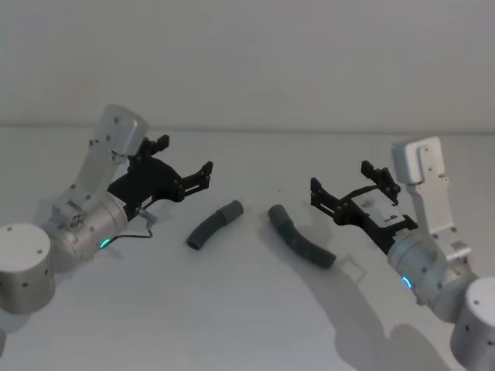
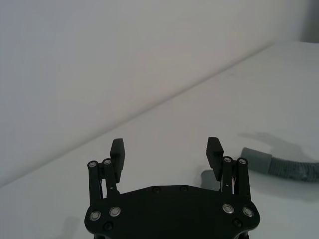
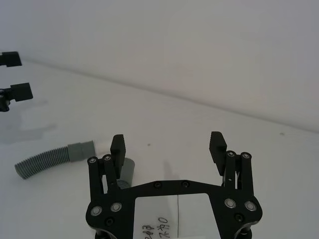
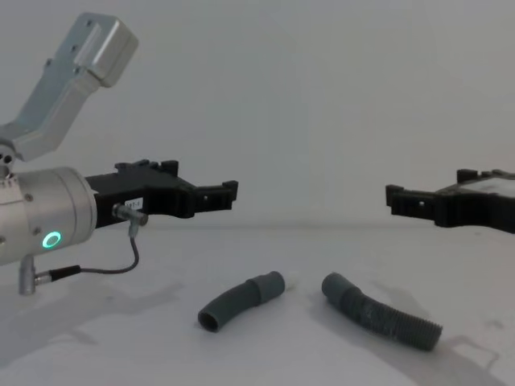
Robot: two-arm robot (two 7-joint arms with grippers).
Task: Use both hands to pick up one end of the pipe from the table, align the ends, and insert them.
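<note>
I hold my left gripper (image 1: 184, 158) and right gripper (image 1: 340, 176) wide open and empty above the desk (image 1: 232, 321), with the short hose (image 1: 214, 224) and long hose (image 1: 302, 238) lying between them, near but apart, their cuffs (image 1: 233, 209) facing each other.

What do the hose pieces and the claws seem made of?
The shorter hose piece and longer hose piece: probably flexible grey plastic or rubber, matt, with ribbed bodies. The left claw and right claw: likely hard black plastic, matt, sharp-edged.
</note>
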